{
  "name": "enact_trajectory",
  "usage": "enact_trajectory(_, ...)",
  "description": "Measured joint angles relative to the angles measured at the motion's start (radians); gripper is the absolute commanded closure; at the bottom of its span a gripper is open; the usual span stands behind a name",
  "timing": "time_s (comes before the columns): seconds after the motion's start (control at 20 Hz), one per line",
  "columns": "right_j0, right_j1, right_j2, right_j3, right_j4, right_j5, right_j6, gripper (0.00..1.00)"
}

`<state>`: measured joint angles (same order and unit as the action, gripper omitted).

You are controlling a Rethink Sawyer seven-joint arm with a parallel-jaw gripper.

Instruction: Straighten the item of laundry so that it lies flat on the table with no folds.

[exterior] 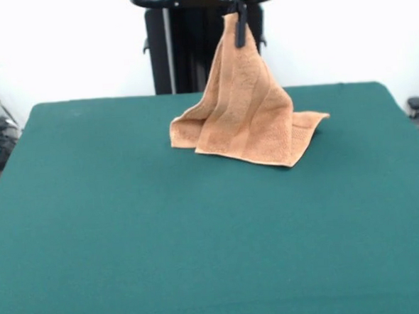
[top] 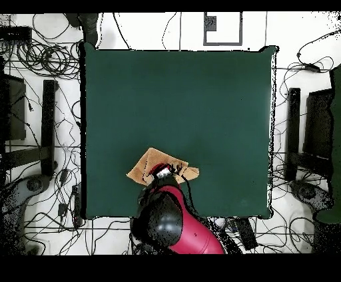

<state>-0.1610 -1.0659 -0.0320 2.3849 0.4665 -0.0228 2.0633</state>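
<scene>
The orange-tan terry towel [exterior: 244,116] hangs in a peaked tent shape from my gripper [exterior: 239,23], which is shut on its top corner high above the green table [exterior: 200,229]. The towel's lower part rests folded on the table near the robot's side, with a woven band showing along the hem at the right. In the overhead view the towel [top: 143,169] lies near the table's [top: 200,100] bottom edge, partly hidden under my red and black arm [top: 174,223] and gripper [top: 164,173].
The black pedestal [exterior: 203,50] stands behind the towel. Cables and black stands [top: 46,126] lie on the floor around the table.
</scene>
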Motion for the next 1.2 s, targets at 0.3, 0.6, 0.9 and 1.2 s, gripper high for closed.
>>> enact_trajectory(0.3, -0.002, 0.000, 0.003, 0.003, 0.000, -0.002, 0.000, 1.00)
enact_trajectory(0.6, -0.004, 0.000, 0.020, 0.010, 0.000, -0.002, 0.000, 1.00)
enact_trajectory(0.9, 0.029, 0.001, 0.007, 0.007, 0.000, 0.001, 0.000, 1.00)
enact_trajectory(1.2, 0.411, 0.017, -0.298, -0.117, -0.043, 0.237, 0.027, 1.00)
